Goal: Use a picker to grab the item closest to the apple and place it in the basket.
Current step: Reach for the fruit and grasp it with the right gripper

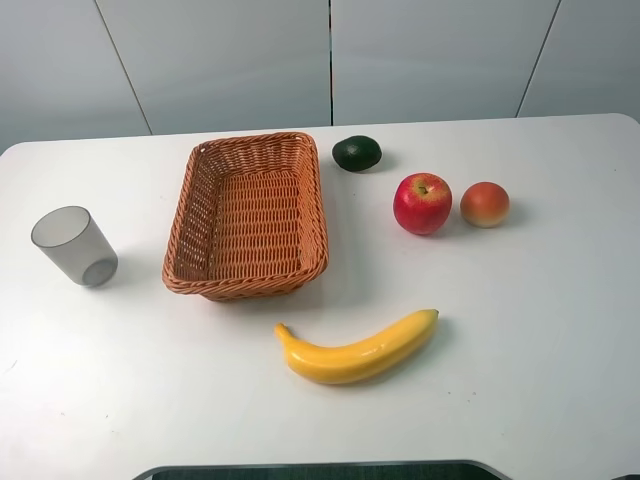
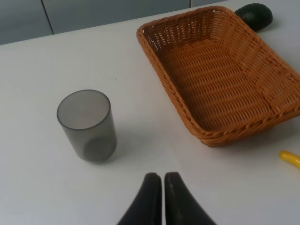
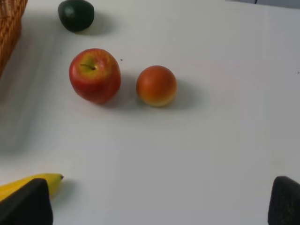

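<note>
The small orange, red-blushed fruit (image 1: 485, 204) (image 3: 156, 86) lies on the white table just right of the shiny red apple (image 1: 422, 203) (image 3: 95, 75), nearly touching it. The wicker basket (image 1: 248, 150) (image 2: 281, 101) stands empty, left of the apple. My right gripper (image 3: 159, 190) is open, its two black fingers (image 3: 26, 204) wide apart with nothing between them, and the fruit lies well ahead of them. My left gripper (image 2: 162, 177) is shut on nothing, well short of the grey cup. Neither gripper shows in the exterior high view.
A grey translucent cup (image 1: 73, 246) (image 2: 87, 125) stands left of the basket. A dark green avocado (image 1: 357, 153) (image 3: 76, 15) lies behind the apple by the basket's far right corner. A yellow banana (image 1: 360, 350) (image 3: 28, 185) lies in front of the basket.
</note>
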Motion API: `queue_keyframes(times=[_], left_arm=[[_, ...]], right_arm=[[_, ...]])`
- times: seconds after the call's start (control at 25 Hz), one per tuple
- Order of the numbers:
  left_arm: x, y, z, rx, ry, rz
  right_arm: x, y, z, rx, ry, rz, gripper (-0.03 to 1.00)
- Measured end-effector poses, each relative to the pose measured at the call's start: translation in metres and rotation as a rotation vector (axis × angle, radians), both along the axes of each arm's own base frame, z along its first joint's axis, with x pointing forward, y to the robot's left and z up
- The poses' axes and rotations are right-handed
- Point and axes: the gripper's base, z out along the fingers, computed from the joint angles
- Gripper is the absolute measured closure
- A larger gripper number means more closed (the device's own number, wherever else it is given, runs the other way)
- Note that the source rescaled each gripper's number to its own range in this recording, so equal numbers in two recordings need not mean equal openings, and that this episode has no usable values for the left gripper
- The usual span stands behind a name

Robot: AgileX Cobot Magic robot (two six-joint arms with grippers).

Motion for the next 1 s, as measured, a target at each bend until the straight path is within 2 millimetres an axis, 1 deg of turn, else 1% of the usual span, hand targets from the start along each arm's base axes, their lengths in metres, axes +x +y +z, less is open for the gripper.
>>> queue_keyframes(times=[0.12,0.24,0.4,0.56,0.64,0.76,1.0], left_arm=[[0.0,0.0,0.0,0.0,0.0,0.0],[0.0,0.0,0.0,0.0,0.0,0.0],[0.0,0.0,0.0,0.0,0.0,0.0],[0.0,0.0,0.0,0.0,0.0,0.0],[0.0,0.0,0.0,0.0,0.0,0.0],[0.0,0.0,0.0,0.0,0.0,0.0],[0.0,0.0,0.0,0.0,0.0,0.0]], right_arm=[[0.026,0.002,0.005,-0.024,0.05,0.021,-0.03],[0.056,0.006,0.005,-0.043,0.121,0.047,-0.03],[0.097,0.013,-0.006,-0.041,0.24,0.103,-0.03],[0.137,0.019,-0.026,-0.053,0.357,0.166,-0.03],[0.154,0.023,-0.04,-0.058,0.413,0.215,-0.03],[0.177,0.027,-0.057,-0.08,0.469,0.301,-0.03],[0.217,0.031,-0.087,-0.113,0.543,0.39,-0.03]])
